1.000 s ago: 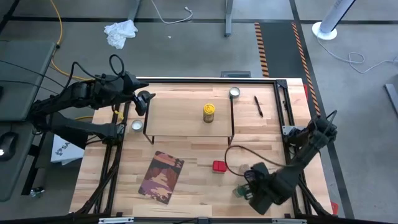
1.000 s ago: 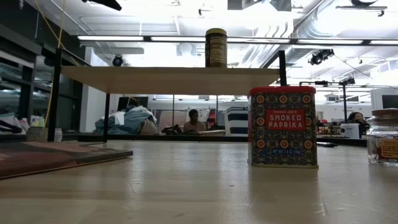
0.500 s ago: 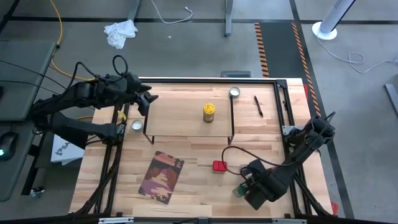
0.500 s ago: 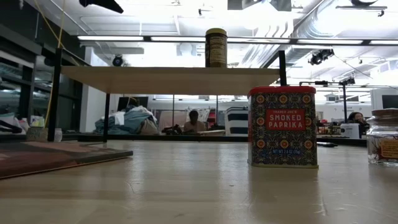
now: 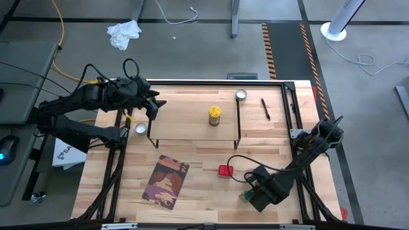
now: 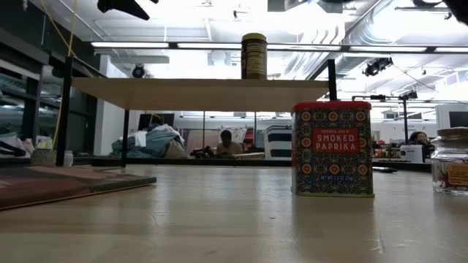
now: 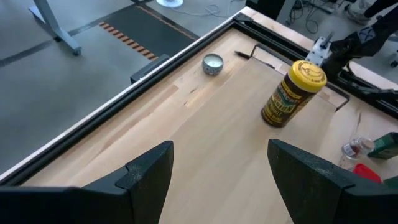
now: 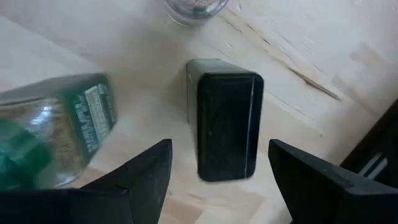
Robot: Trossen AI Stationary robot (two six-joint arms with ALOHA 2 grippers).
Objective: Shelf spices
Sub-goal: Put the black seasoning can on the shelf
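The shelf (image 5: 185, 121) is a pale board on black wire legs, and the yellow-topped jar (image 5: 215, 115) (image 6: 254, 55) stands upright on it. My left gripper (image 5: 155, 105) hovers open above the shelf's left end (image 7: 205, 143). The red box (image 5: 224, 170) (image 6: 333, 148) stands on the table in front of the shelf. My right gripper (image 8: 217, 168) is open near the table's near right corner. Its fingers stand above and on either side of the dark grey tin (image 8: 227, 124). The green-topped jar (image 8: 56, 140) stands beside the tin. The clear glass jar (image 8: 196, 9) stands just beyond it.
A brown-and-maroon book (image 5: 167, 181) lies near the table's near left. A pen (image 5: 265, 108) and a small round lidded pot (image 5: 241, 95) sit right of the shelf's far end; another pot (image 5: 140, 129) sits by its left legs. Black rails frame the table.
My left gripper has moved a little toward the table's right, over the shelf's left end. My right gripper has moved down slightly, over the tin and the green-topped jar. The spices have not moved.
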